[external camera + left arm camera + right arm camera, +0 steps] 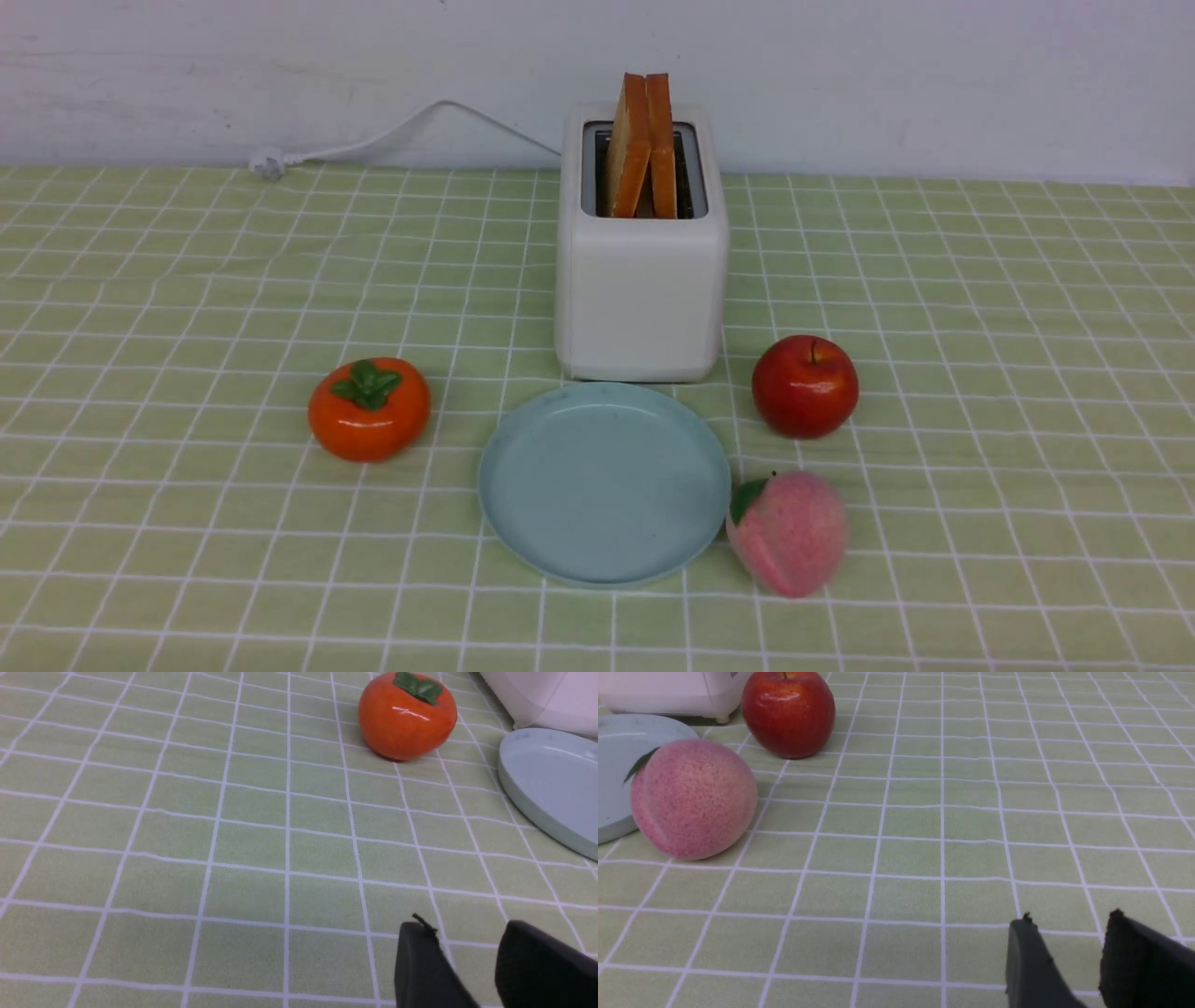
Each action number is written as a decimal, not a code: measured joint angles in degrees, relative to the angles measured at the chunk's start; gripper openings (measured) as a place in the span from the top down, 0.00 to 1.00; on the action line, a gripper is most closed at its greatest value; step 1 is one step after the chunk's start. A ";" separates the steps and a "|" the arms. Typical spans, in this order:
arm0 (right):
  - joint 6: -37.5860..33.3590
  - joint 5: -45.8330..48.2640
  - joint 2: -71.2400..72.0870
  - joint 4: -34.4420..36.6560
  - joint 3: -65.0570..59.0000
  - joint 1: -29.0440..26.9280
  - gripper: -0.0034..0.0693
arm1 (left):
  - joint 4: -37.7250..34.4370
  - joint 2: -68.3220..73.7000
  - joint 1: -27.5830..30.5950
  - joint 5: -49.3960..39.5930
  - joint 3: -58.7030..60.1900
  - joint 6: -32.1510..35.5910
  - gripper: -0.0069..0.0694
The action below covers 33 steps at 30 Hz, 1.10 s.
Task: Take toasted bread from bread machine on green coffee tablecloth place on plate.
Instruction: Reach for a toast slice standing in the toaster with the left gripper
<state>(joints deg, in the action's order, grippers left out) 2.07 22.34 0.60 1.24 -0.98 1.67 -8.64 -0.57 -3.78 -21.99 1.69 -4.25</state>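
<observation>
Toasted bread [642, 140], both slices, stands in the bread machine [640, 299] on the green coffee tablecloth [187, 280], the plate [605, 485] just in front of it. Left fingers [420, 966] sit parted over the cloth, gripping nothing; right fingers [1027, 961] are parted too, empty, away from the peach [693, 798]
</observation>
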 joint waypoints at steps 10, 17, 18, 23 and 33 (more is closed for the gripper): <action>0.00 0.00 0.00 0.00 0.00 0.00 0.62 | -22.77 0.00 0.00 8.49 0.00 0.00 0.60; 0.00 0.00 0.00 0.00 0.00 0.00 0.62 | -41.27 0.00 0.00 16.62 0.00 0.00 0.60; 0.00 0.00 0.00 0.00 0.00 0.00 0.62 | -43.37 0.00 0.00 18.07 0.00 0.00 0.60; 0.00 0.00 0.00 -0.03 0.00 0.00 0.62 | -49.67 0.00 0.00 23.04 0.00 0.05 0.60; 4.67 -7.65 0.00 8.26 -0.55 0.00 0.62 | -49.33 0.32 0.00 15.15 -8.22 14.24 0.93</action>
<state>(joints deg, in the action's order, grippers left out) 6.73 14.69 0.60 9.50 -1.53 1.67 -57.96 -0.24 -3.78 -6.84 -6.54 9.98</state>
